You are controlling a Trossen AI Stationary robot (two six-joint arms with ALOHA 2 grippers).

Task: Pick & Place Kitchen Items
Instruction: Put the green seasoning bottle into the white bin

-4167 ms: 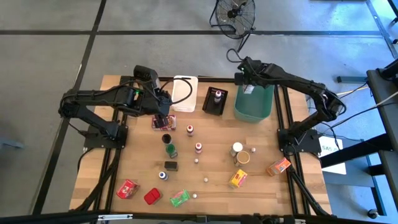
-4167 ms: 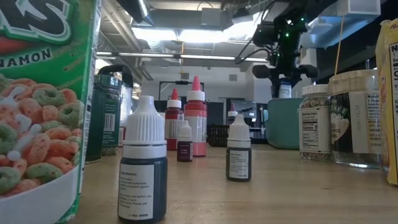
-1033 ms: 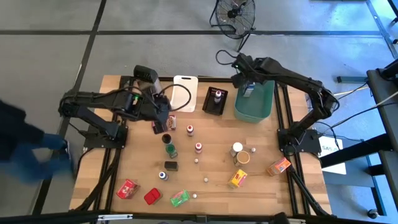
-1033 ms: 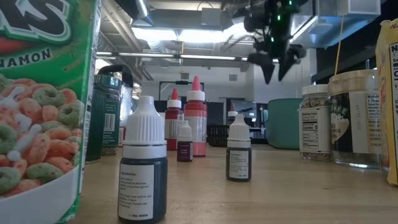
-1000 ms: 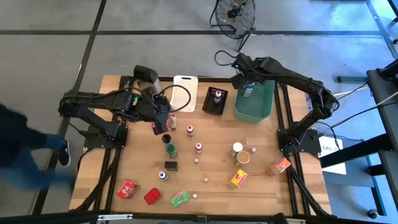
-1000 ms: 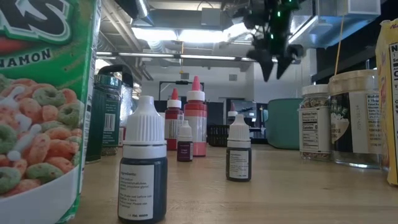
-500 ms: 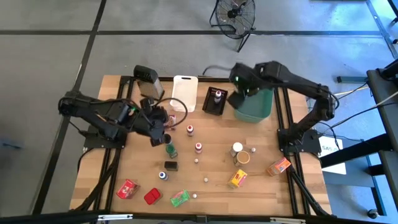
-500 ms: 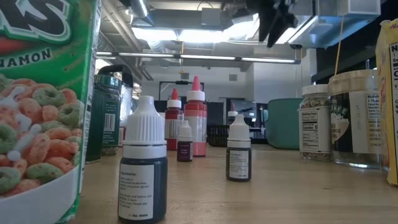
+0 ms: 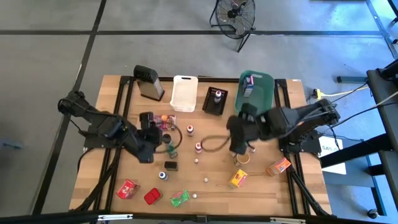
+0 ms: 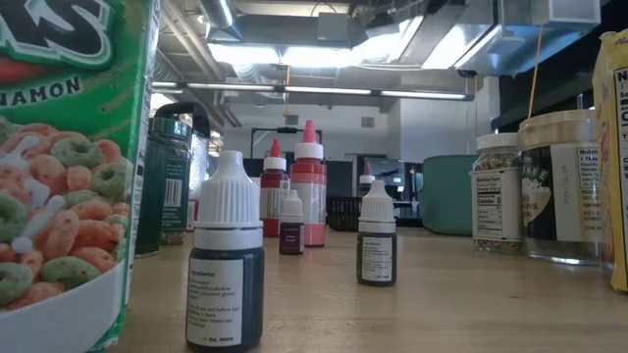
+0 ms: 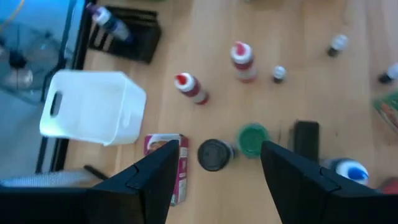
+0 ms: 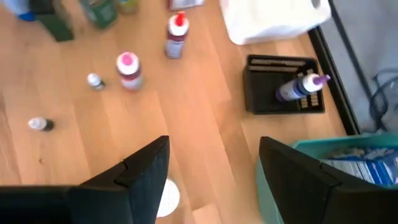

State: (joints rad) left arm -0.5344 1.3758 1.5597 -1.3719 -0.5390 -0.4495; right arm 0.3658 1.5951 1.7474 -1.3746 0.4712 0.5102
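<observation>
Wooden table [image 9: 261,186], groceries strewn: we log both arms between picks. Left gripper [image 11: 214,163] open, empty, over dark-lidded jar [image 11: 213,154]; right gripper [image 12: 214,165] open, empty. Next: descend, close.

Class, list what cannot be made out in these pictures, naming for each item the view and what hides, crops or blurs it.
1. Teal bin: high view shows one packet; anything below is hidden by its walls.
2. Cereal box: low view, name cropped by the picture's edge.
3. Dropper bottle: low view, label print too small.
4. Right gripper: high view, blurred, so what lies beneath is unclear.
5. Pink packet: left wrist view, partly behind a finger.
</observation>
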